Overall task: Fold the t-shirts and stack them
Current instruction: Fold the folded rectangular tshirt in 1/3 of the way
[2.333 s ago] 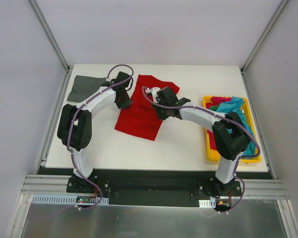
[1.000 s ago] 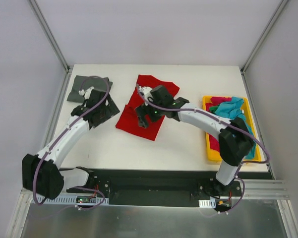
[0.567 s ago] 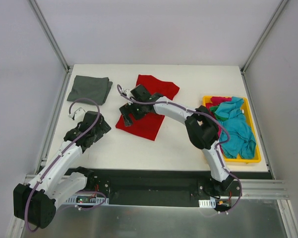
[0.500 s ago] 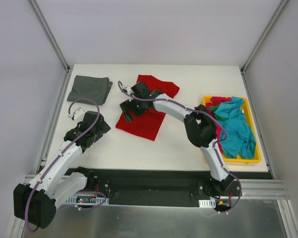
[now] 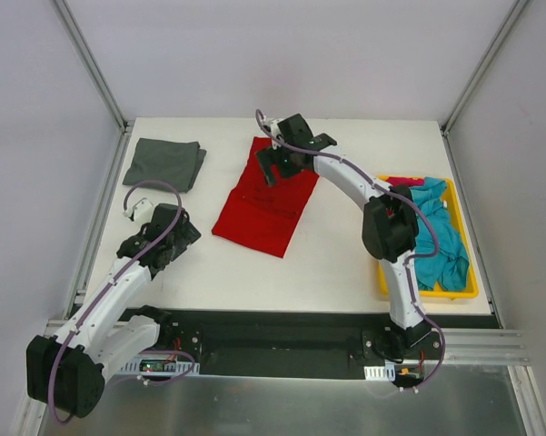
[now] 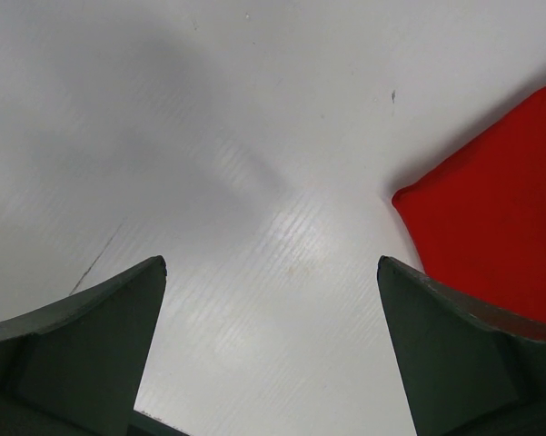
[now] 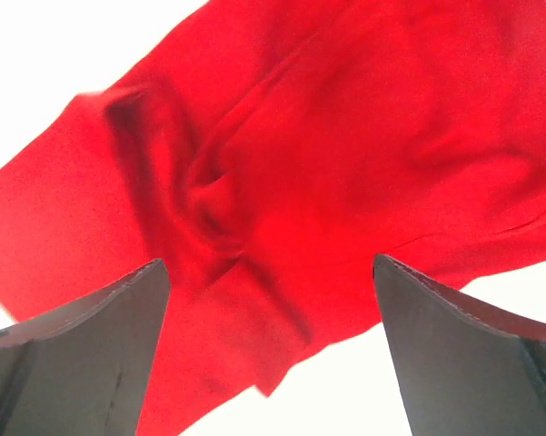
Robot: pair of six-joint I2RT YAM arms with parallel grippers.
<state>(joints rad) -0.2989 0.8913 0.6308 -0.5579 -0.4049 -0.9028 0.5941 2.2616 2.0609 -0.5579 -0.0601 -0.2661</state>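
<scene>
Roughly flat red t-shirt (image 5: pixel 263 204); long axis diagonal, far-right to near-left.

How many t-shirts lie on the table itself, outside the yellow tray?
2. A folded dark grey t-shirt lies at the far left corner, and a red t-shirt lies mid-table. The yellow tray holds a turquoise t-shirt and more, some possibly hidden.
</scene>
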